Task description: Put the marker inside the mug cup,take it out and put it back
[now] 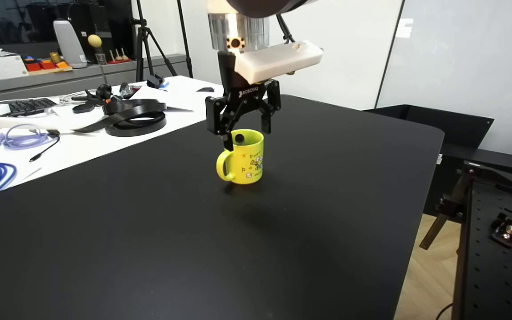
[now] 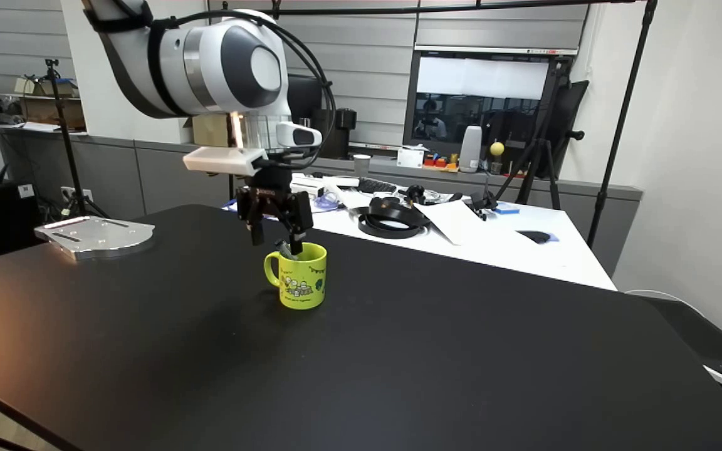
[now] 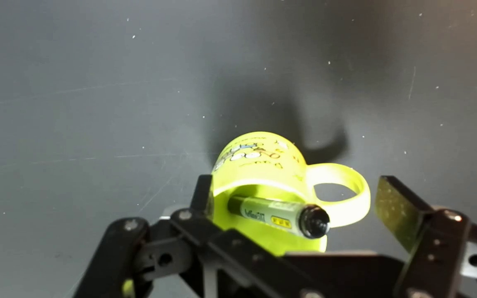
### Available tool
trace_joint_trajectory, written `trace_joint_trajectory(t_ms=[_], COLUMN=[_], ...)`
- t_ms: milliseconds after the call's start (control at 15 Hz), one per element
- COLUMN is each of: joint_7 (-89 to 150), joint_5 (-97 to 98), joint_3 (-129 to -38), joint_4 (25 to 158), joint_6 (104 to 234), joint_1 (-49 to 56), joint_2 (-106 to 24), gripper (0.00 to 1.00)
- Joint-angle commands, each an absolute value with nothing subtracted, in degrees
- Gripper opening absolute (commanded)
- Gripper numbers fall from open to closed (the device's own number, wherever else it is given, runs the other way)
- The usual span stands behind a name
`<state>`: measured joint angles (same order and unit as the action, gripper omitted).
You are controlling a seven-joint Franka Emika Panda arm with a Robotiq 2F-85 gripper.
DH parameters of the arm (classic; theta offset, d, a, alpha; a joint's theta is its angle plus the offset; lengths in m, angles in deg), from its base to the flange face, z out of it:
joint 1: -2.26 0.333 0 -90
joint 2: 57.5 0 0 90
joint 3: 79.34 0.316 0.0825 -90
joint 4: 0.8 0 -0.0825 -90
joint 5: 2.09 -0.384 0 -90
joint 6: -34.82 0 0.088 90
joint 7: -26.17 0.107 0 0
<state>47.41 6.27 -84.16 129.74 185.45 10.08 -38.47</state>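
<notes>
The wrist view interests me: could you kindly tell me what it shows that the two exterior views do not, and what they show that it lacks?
Only the wrist view shows readable detail on the marker: lettering and a small yellow label along its side.

Only the exterior views show the white table, the coil of black strap lying on it, and a black tripod.

All share the yellow mug cup on the black table, the marker tilted inside it, and the open gripper.

Robotics lab, robot arm (image 2: 220,69) over black table (image 2: 430,351), tripod (image 1: 140,51), keyboard (image 1: 29,106), coiled blue cable (image 1: 10,169)
</notes>
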Motion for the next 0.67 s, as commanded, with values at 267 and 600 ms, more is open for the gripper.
trace_joint_trajectory(t_ms=[267, 600], joint_7=[47.59, 47.77], joint_5=[3.99, 4.37], joint_3=[-84.21, -84.53], joint_4=[128.42, 127.75], joint_6=[184.11, 184.07], joint_1=[9.23, 9.10], joint_2=[-38.26, -38.34], gripper=[0.45, 0.11])
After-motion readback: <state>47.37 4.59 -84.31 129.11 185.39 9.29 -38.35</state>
